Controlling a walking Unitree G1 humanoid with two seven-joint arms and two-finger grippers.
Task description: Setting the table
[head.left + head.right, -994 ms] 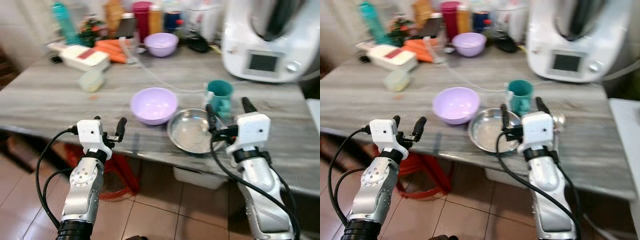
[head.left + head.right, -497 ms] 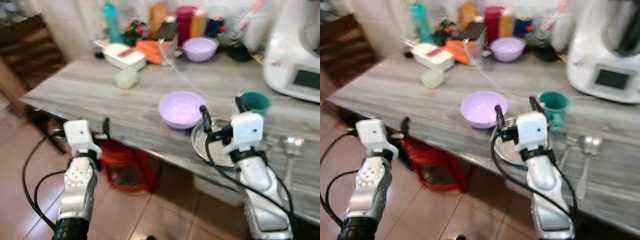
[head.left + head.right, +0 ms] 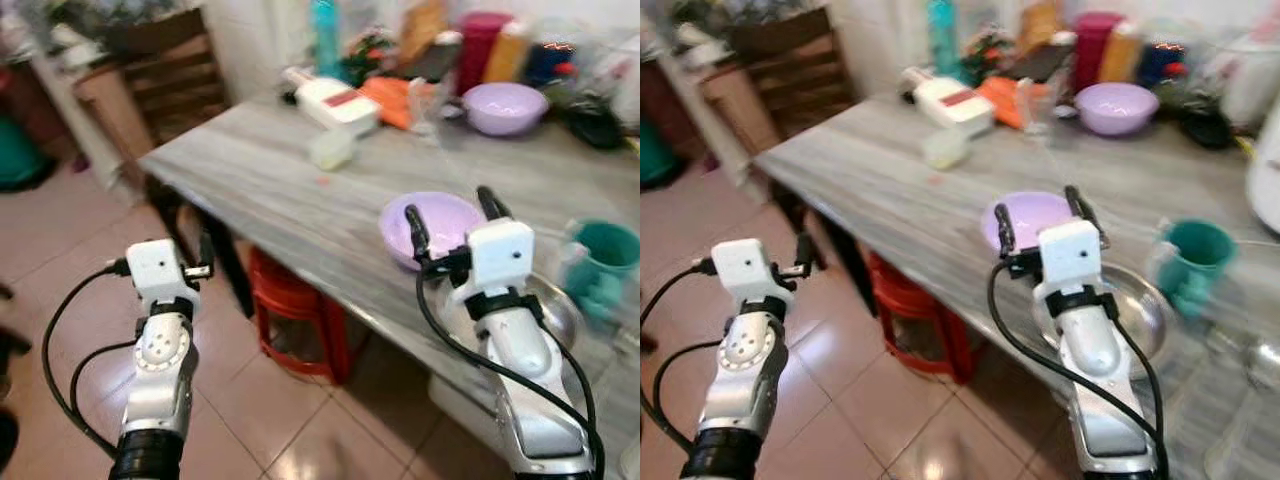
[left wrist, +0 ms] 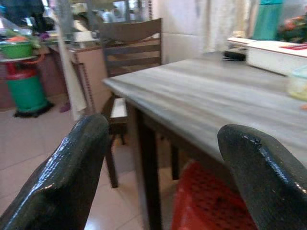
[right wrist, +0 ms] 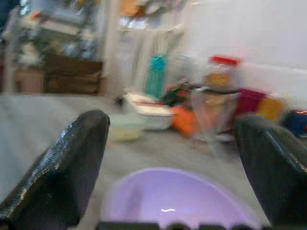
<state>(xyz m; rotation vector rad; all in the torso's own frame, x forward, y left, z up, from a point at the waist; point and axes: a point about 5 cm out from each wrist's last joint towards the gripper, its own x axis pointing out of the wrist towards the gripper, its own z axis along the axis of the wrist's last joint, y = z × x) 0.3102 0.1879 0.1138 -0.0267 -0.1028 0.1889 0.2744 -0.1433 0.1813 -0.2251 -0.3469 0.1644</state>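
Note:
A lilac bowl [image 3: 440, 222] sits near the front edge of the grey wooden table [image 3: 260, 170]. To its right are a steel plate [image 3: 562, 312] and a teal mug [image 3: 605, 262]. A second lilac bowl [image 3: 505, 105] stands at the back. My right gripper [image 3: 452, 215] hovers open just in front of the near bowl, well above its rim; the right wrist view shows this bowl [image 5: 177, 199] between the spread fingers. My left gripper [image 3: 795, 262] is held open over the tiled floor, in front of the table's front edge, with nothing in it.
A red stool [image 3: 295, 310] stands under the table. A dark wooden chair [image 4: 132, 57] is at the table's far corner, with a green gas cylinder beyond. A white box [image 3: 330, 100], a pale tub [image 3: 330, 150], bottles and jars crowd the back.
The whole picture has swung left, so the table sits further right in view. The left gripper now hangs in front of the table's front edge over the floor. Both grippers stay open.

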